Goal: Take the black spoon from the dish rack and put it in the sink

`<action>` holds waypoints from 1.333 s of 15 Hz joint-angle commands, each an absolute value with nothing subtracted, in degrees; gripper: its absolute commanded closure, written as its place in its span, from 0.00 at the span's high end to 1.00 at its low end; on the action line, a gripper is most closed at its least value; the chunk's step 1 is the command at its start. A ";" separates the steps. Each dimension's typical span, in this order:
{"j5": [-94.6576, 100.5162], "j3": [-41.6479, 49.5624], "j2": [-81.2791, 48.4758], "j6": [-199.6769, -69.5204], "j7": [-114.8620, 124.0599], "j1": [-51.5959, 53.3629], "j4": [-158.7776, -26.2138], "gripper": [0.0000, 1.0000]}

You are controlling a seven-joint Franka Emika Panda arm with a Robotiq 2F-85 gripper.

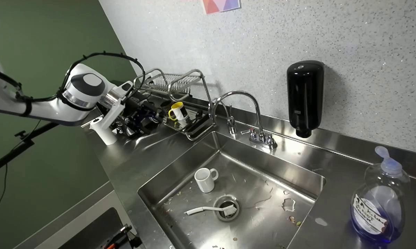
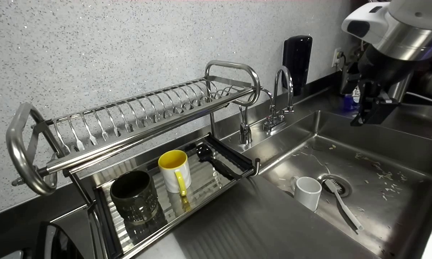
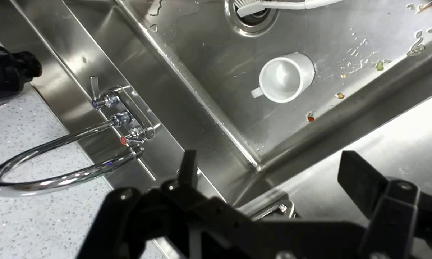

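The black spoon (image 2: 221, 167) lies on the lower tray of the chrome dish rack (image 2: 147, 130), right of a yellow-and-white mug, its bowl toward the wall. The rack also shows in an exterior view (image 1: 183, 76), and its end (image 3: 291, 207) shows in the wrist view, where the spoon is out of view. The steel sink (image 1: 263, 183) is beside the rack; it also shows in the wrist view (image 3: 208, 57). My gripper (image 3: 270, 154) is open and empty, tilted above the counter and sink corner near the rack. It appears in an exterior view (image 2: 371, 114), apart from the spoon.
A white mug (image 1: 205, 180) and white brush (image 1: 208, 209) are in the sink. The yellow-and-white mug (image 2: 174, 171) and a dark mug (image 2: 134, 198) stand on the rack tray. A faucet (image 1: 258, 110), black dispenser (image 1: 305, 97) and soap bottle (image 1: 377, 204) are nearby.
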State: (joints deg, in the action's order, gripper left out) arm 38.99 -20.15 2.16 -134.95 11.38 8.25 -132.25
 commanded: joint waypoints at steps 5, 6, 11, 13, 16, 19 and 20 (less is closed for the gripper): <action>55.59 -17.04 -7.20 -137.69 41.84 12.98 -125.57 1.00; 57.57 -16.65 -9.03 -137.71 46.67 13.88 -124.10 1.00; 67.14 -14.92 -19.50 -138.65 66.35 18.80 -117.41 1.00; 65.22 -15.09 -17.12 -137.81 63.93 18.44 -119.84 1.00; 65.72 -14.85 -19.81 -137.84 65.31 19.42 -117.96 1.00; 70.99 -13.41 -22.27 -142.33 72.87 20.05 -115.29 1.00; 73.67 -12.74 -23.56 -144.59 77.35 20.32 -114.04 1.00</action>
